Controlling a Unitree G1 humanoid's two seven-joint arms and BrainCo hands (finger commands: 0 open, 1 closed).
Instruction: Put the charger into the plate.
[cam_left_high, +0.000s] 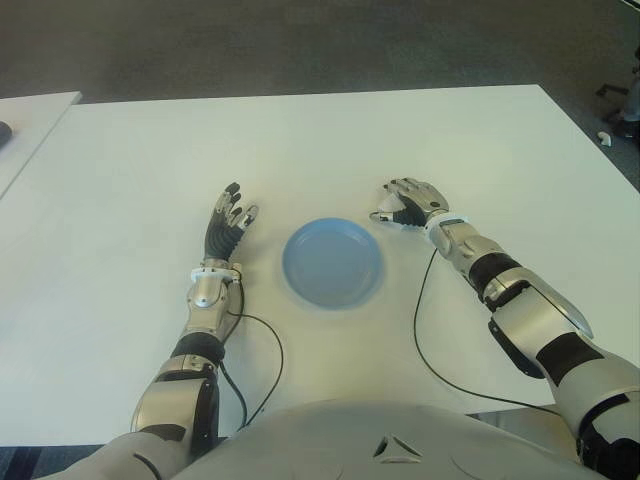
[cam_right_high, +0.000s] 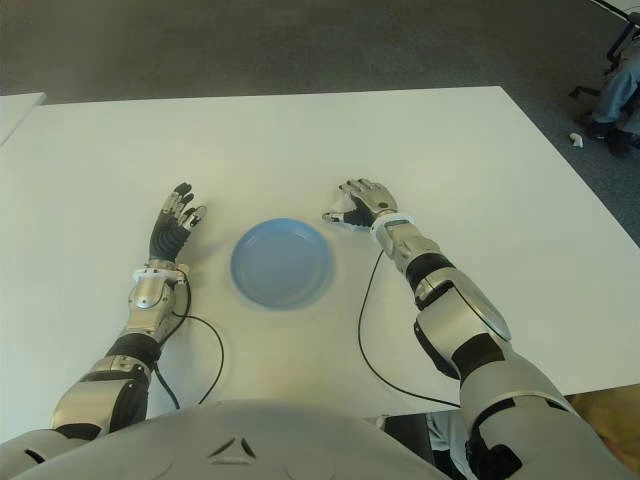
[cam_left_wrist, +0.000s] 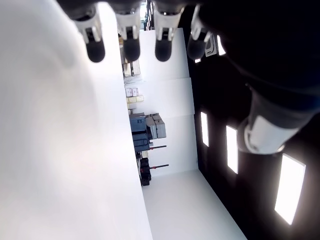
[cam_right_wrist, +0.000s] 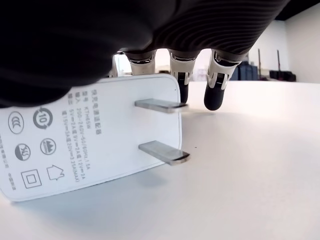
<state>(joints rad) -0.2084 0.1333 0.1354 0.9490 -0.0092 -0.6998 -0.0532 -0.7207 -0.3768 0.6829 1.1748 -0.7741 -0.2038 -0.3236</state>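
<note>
- The charger (cam_right_wrist: 95, 142) is a white, flat-faced plug block with rounded corners; two metal prongs stick out of its face, beside grey printed text and certification marks.
- It sits on the white tabletop (cam_left_high: 400, 140) just right of the blue plate (cam_left_high: 332, 263), under the right hand (cam_left_high: 408, 203).
- The right hand arches over the charger, its fingers (cam_right_wrist: 218, 85) curled down around it with the tips at the tabletop; they appear to be grasping it.
- The left hand (cam_left_high: 228, 223) shows left of the plate, fingers (cam_left_wrist: 131, 42) extended and relaxed, holding nothing.
- The plate lies between the two hands, with nothing in it.
- Black cables (cam_left_high: 425, 340) trail from both forearms across the tabletop.
</note>
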